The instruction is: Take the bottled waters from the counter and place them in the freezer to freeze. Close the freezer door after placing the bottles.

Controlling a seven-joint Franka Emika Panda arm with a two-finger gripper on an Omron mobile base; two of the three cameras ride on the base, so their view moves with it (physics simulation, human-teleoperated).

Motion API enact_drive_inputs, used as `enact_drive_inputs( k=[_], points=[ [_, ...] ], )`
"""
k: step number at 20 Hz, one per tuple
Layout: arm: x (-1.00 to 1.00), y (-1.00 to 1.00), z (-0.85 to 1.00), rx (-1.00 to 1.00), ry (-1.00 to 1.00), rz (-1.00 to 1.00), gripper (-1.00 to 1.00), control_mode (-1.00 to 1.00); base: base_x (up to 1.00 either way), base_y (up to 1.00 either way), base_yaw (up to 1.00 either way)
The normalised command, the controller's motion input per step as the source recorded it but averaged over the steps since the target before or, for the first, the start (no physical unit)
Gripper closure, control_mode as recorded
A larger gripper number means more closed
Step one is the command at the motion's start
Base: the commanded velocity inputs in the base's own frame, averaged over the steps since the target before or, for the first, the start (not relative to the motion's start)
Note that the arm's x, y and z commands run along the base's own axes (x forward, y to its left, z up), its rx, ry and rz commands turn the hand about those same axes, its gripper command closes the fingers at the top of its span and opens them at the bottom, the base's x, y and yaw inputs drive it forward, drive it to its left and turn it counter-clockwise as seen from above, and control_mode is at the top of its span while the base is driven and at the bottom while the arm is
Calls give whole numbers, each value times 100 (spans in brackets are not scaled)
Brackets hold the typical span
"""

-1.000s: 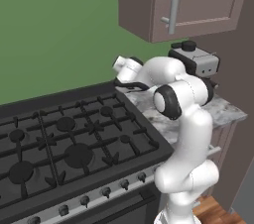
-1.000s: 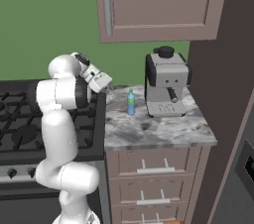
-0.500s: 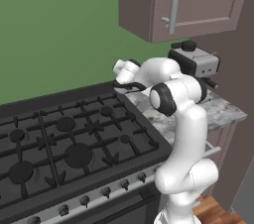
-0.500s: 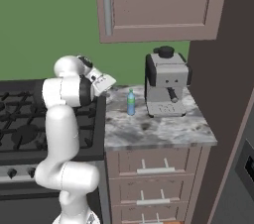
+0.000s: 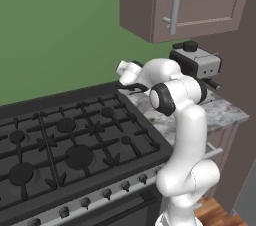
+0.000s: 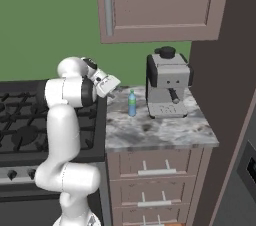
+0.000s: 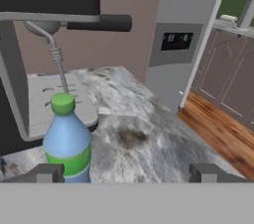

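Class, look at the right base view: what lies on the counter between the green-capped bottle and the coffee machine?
Nothing: bare marbled counter separates the green-capped bottle from the coffee machine, as the right base view shows.

Smooth opaque plastic on the bottle (image 7: pixel 67 141), polished marbled stone on the counter (image 7: pixel 144 134), matt metal on the freezer door (image 7: pixel 181 34).

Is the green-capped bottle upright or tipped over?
Upright: the green-capped bottle stands on the counter, cap on top, beside the coffee machine.

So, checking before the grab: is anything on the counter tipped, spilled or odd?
Nothing tipped: the teal green-capped plastic bottle stands upright on the marbled stone counter. One dark smudge marks the stone beside it.
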Motion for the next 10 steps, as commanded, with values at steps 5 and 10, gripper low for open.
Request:
enact_drive_inputs(
  k=[5,10],
  points=[
    [12,-20,-12,0,0,0,-100,-100,0,0,0],
    [18,-29,-25,0,0,0,-100,-100,0,0,0]
  ],
)
